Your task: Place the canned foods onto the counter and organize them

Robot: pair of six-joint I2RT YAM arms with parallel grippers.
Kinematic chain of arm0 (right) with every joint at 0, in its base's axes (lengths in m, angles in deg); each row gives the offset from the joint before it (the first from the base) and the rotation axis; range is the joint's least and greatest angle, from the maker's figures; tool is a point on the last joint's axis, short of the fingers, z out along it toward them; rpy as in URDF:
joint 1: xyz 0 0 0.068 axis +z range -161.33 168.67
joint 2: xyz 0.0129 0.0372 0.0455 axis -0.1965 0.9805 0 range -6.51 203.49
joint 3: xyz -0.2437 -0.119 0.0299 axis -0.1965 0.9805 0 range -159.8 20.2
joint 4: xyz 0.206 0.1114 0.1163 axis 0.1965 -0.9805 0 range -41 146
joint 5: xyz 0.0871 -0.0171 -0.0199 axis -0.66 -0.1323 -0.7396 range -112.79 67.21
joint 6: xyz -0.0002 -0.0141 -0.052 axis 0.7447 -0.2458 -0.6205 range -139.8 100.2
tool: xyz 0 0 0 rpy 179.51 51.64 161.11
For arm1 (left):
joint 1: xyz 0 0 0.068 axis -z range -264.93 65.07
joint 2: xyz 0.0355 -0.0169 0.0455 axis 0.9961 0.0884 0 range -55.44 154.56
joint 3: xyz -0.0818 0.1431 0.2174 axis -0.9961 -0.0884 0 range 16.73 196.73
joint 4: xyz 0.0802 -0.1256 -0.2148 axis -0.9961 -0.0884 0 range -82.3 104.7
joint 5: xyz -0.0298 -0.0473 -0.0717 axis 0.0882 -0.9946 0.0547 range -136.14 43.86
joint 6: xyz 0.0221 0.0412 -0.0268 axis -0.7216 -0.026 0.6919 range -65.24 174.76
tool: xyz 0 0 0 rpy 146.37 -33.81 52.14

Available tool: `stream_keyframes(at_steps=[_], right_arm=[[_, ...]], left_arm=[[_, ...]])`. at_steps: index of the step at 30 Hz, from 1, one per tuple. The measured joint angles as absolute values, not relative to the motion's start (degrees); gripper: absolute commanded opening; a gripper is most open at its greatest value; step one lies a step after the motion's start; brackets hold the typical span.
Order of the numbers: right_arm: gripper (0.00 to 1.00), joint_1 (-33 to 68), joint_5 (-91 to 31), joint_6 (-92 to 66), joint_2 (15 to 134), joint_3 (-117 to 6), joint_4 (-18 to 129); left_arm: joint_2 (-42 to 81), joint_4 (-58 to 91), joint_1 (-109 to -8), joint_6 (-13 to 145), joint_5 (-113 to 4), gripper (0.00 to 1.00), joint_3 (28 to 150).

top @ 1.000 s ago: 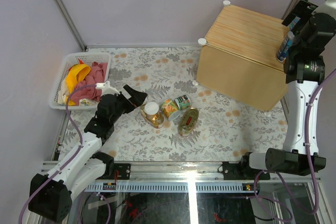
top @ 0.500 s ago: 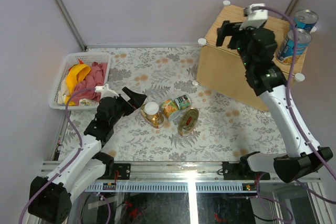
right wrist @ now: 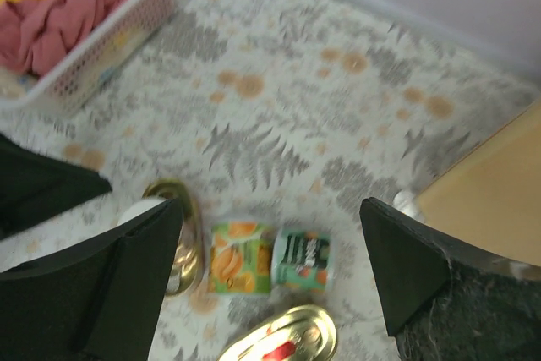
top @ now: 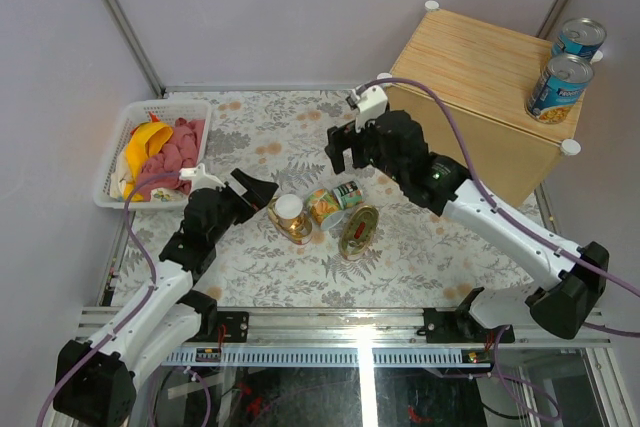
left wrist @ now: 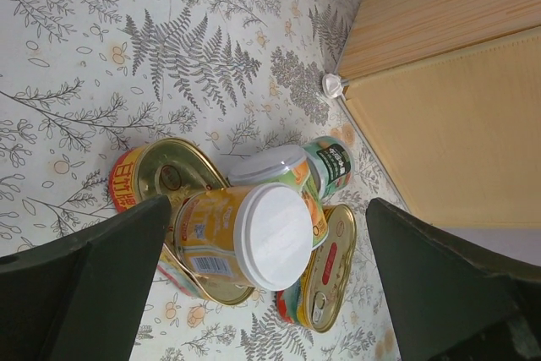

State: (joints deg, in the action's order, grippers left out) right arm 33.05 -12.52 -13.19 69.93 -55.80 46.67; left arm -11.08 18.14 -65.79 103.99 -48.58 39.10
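Note:
Two blue-labelled cans (top: 580, 37) (top: 558, 87) stand upright on the right end of the wooden counter (top: 480, 67). On the table, a yellow can with a white lid (top: 289, 211) (left wrist: 254, 234) rests on a flat gold tin (top: 299, 232) (left wrist: 161, 179). Beside it lie an orange-and-green can (top: 324, 206) (right wrist: 241, 257), a green can (top: 348, 193) (right wrist: 306, 258) and a second gold tin (top: 359, 231) (right wrist: 283, 340). My left gripper (top: 266, 191) (left wrist: 266, 209) is open, just left of the white-lidded can. My right gripper (top: 345, 155) (right wrist: 269, 209) hangs open above the green can, holding nothing.
A white plastic basket (top: 120, 142) (right wrist: 101, 57) with red and yellow cloth sits at the table's far left. The counter (right wrist: 482, 192) (left wrist: 448, 124) stands at the far right, white caps at its corners. Purple walls close in the back and sides.
My right arm has swung from the counter's right end down and left over the cans on the table. The two blue-labelled cans stay on the counter. The left arm has barely moved.

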Motion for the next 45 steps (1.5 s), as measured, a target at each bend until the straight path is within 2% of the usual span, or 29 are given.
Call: stream_keyframes(at_steps=[9,18,24,33,45], right_arm=[[0.91,34.8,-14.47,-6.02,69.39,-45.84,39.0],[0.87,34.91,-16.26,0.95,67.05,-42.43,33.71],[0.88,38.53,-19.02,1.13,66.89,-40.35,34.15],[0.94,47.71,-20.85,-7.22,71.62,-39.72,45.21],[0.95,48.79,-16.28,-15.0,74.7,-32.33,67.9]], left_arm=[[-12.32,18.49,-65.79,104.64,-47.57,1.0,37.46],[-10.49,21.23,-65.79,105.69,-47.59,1.0,36.58],[-10.03,22.19,-65.79,106.59,-47.62,1.0,35.3],[-10.86,21.51,-65.82,107.05,-47.62,1.0,34.92],[-12.59,16.05,-69.4,111.73,-48.77,1.0,37.17]])
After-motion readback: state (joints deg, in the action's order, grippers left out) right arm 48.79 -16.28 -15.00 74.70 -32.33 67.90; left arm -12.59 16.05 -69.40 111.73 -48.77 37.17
